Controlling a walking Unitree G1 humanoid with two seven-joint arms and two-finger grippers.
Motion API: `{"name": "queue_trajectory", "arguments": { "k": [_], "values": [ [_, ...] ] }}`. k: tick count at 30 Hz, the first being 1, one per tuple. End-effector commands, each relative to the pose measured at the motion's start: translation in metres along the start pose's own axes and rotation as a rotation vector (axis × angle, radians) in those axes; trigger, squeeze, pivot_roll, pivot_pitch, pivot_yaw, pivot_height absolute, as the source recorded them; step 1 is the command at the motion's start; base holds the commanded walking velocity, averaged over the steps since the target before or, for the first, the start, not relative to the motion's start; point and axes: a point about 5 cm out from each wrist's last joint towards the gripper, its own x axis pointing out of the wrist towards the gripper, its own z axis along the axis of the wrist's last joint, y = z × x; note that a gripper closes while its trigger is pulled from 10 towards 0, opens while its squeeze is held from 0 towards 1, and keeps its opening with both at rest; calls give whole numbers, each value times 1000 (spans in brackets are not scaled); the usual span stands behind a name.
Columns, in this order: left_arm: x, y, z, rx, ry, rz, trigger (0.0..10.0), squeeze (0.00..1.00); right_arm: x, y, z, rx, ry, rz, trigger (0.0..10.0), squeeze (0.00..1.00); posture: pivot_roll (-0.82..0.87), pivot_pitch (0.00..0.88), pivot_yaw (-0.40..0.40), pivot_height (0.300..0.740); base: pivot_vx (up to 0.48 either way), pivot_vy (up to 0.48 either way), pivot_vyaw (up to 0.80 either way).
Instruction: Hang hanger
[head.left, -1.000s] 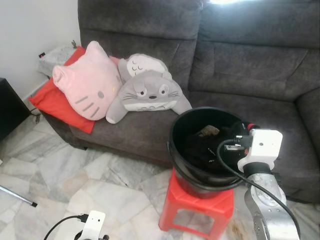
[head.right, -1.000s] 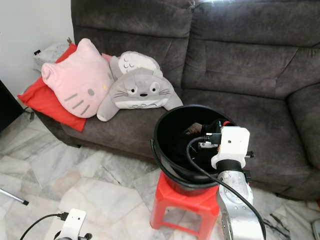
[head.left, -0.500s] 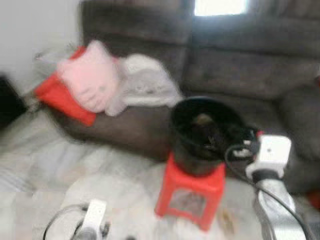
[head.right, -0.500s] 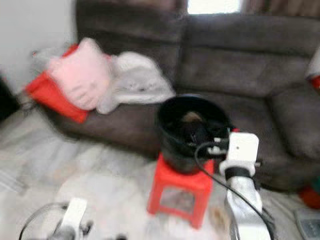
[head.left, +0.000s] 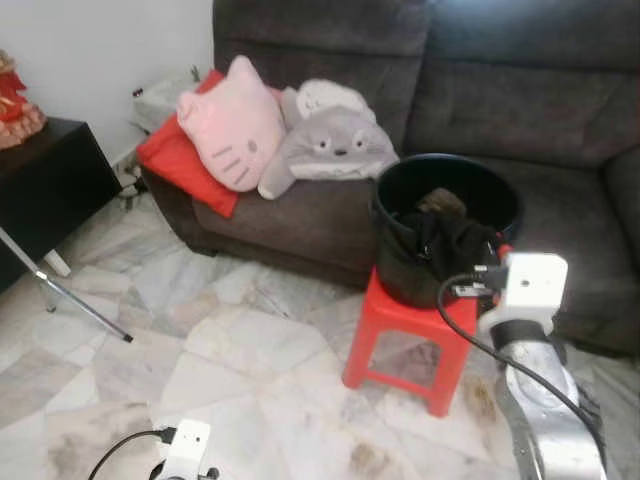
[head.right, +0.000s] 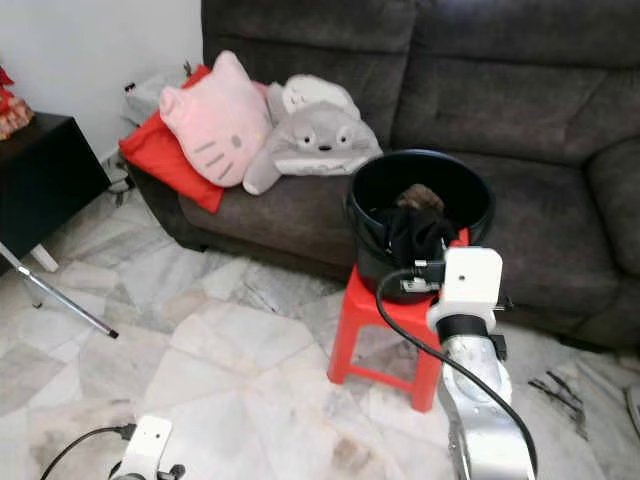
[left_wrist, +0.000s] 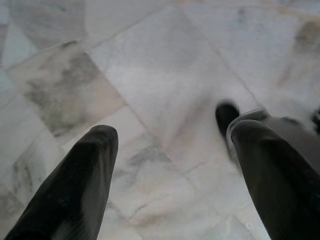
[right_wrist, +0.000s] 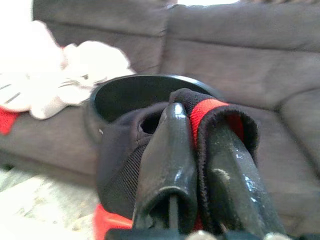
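Reaching forward at bucket height, your right gripper has its fingers pinched on a black garment with a red edge, which drapes over the near rim of the black bucket on the red stool before the grey sofa. You see the cloth bunched and limp, trailing from the fingers back into the bucket. Your left gripper hangs low over the marble floor, fingers spread wide and empty.

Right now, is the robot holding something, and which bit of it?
Yes. The right gripper pinches a black garment by its red-lined edge, lifting it from the black bucket. The left gripper is open over the floor, holding nothing.
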Motion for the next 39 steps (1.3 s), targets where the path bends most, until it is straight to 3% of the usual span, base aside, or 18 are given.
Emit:
{"name": "queue_trajectory", "arguments": {
  "k": [1, 15, 28, 34, 39],
  "values": [
    [0, 7, -1, -6, 3, 21, 10000, 0, 1, 3, 4, 11, -16, 10, 10000, 0, -211, 0, 21, 740, -326, 0, 0],
    [0, 8, 0, 4, 3, 19, 10000, 0, 0, 9, 8, 19, -37, 43, 10000, 0, -219, 0, 27, 740, -324, 0, 0],
    [0, 9, 0, 12, 2, 26, 10000, 0, 1, 20, 11, 19, -45, 111, 10000, 0, -214, 0, 29, 740, 0, 0, 0],
    [0, 9, 1, 13, 2, 28, 10000, 0, 3, 14, 2, 19, 6, 82, 10000, 0, -212, 0, 29, 740, 0, 0, 0],
    [0, 10, 1, 13, 2, 29, 10000, 0, 2, 23, 2, 8, 3, 131, 10000, 0, -206, 0, 30, 740, 0, 0, 0]
  ]
}}
